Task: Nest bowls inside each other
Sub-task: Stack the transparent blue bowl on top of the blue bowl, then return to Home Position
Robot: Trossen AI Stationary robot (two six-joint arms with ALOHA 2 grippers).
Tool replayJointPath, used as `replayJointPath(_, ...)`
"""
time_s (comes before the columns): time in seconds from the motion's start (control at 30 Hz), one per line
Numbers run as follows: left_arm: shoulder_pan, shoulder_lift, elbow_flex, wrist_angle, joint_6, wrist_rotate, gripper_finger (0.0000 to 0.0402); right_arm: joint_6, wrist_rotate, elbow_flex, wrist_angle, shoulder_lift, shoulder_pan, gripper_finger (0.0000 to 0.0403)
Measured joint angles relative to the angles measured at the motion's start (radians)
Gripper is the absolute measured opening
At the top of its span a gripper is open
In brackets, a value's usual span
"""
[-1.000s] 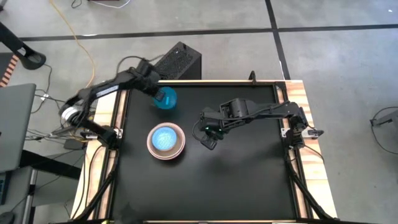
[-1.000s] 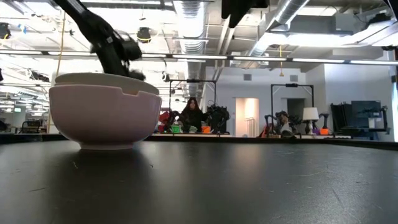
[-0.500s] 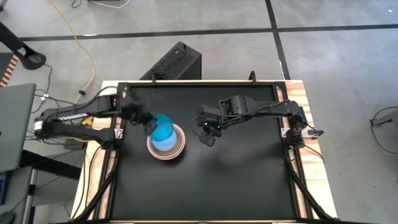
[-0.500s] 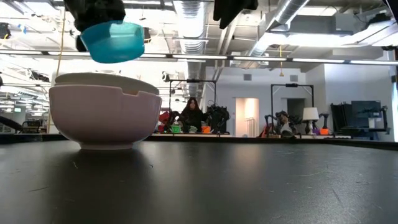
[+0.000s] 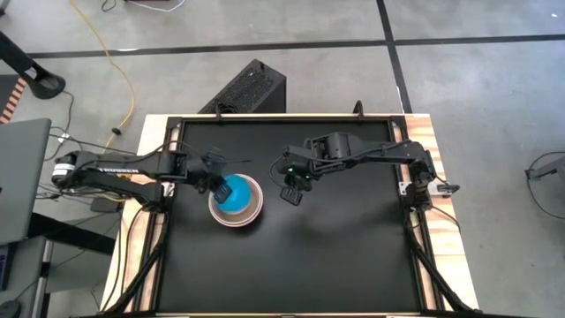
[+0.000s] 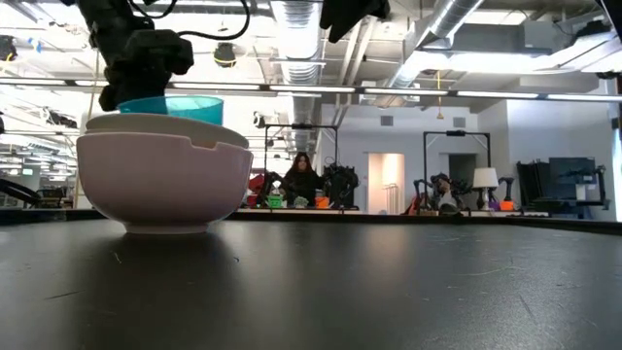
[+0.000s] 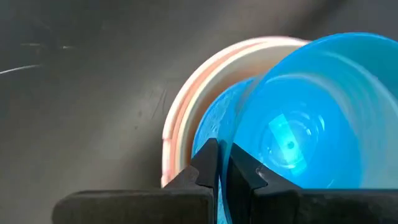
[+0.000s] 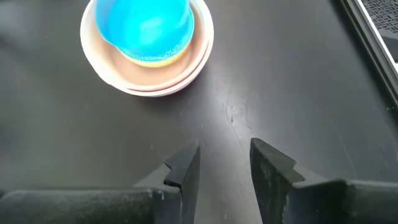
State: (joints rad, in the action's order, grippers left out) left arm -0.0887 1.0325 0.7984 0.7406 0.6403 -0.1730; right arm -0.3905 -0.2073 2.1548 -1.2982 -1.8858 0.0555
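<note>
A stack of nested bowls (image 5: pixel 237 205) stands left of the table's middle, with a pale pink outer bowl (image 6: pixel 163 180), a cream rim (image 6: pixel 194 126) and a light blue bowl (image 7: pixel 214 124) inside. The small teal bowl (image 5: pixel 235 193) sits low in the stack's mouth, off-centre, and only its top band (image 6: pixel 173 105) shows above the rims. My left gripper (image 7: pixel 226 171) is shut on it at the stack's left side. My right gripper (image 8: pixel 224 163) hangs open above the bare table, right of the stack (image 8: pixel 147 43). My left gripper holds the teal bowl by its rim (image 7: pixel 225 154) on the side toward the table's left. One finger (image 7: pixel 245 171) is inside the bowl and one (image 7: pixel 207 167) outside. The fingers slant down from the left. The bowl stays mouth up, its lower part inside the stack; whether it rests there I cannot tell.
The black table top has a raised frame (image 5: pixel 168 177) with wooden side strips. A black box (image 5: pixel 252 88) stands on the floor beyond the far edge. A person (image 6: pixel 299 180) sits far back in the room. Free table lies near and right of the stack.
My left gripper has carried the teal bowl from the table's far left toward the near side until it was above the stack. It has then sunk, and the bowl has gone down into the stack's mouth. The bowl's rim has stayed between the shut fingers throughout.
</note>
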Motion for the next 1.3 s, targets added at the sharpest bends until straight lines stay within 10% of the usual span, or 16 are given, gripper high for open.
replayJointPath(0.47, -0.001, 0.000, -0.079, -0.059, 0.072, 0.025, 0.0005, -0.001, 0.027, 0.000, 0.000, 0.000, -0.001, 0.0140)
replayJointPath(0.93, -0.031, -0.017, -0.071, -0.015, 0.037, 0.092, 0.0106, 0.000, 0.028, 0.000, -0.003, 0.000, -0.006, 0.0140)
replayJointPath(1.3, -0.106, -0.024, 0.174, 0.165, -0.145, 0.081, 0.0126, 0.090, 0.077, -0.002, -0.012, 0.012, 0.002, 0.0139)
